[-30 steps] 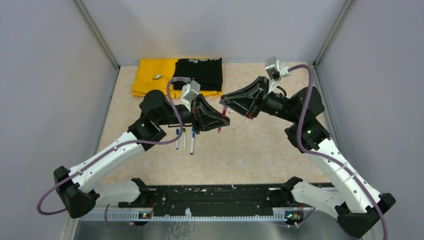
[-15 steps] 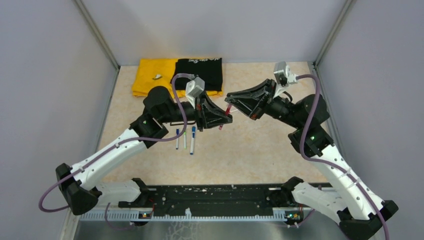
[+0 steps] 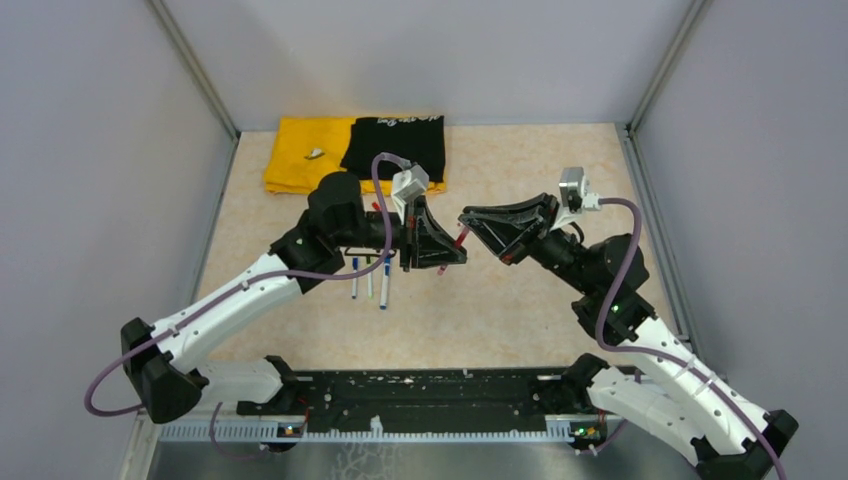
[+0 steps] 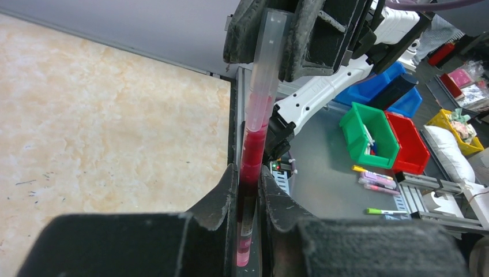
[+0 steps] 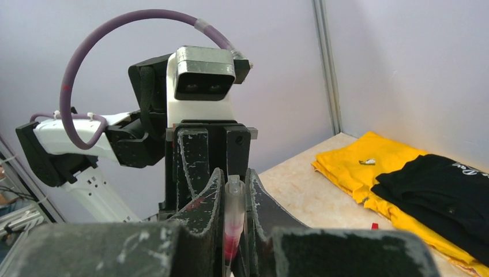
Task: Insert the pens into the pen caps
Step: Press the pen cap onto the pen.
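A red pen (image 3: 452, 250) hangs slanted above the table, with my left gripper (image 3: 455, 256) shut on its dark lower barrel (image 4: 252, 167). Over its upper end sits a translucent pen cap (image 4: 266, 69), red showing through it. My right gripper (image 3: 466, 222) is shut on that cap (image 5: 233, 202), nose to nose with the left one. Three more pens (image 3: 369, 280), white with coloured ends, lie side by side on the table under the left arm. A small red cap (image 5: 373, 225) lies beside the yellow cloth.
A yellow cloth (image 3: 300, 155) and a black cloth (image 3: 400, 145) lie at the back of the table, a small pale object (image 3: 314, 154) on the yellow one. Grey walls close both sides. Past the table edge stand green (image 4: 375, 130) and red (image 4: 412, 141) bins.
Both grippers have come down a little. The right arm has dropped and its jaws are still shut on the cap, which now meets the pen's upper end.
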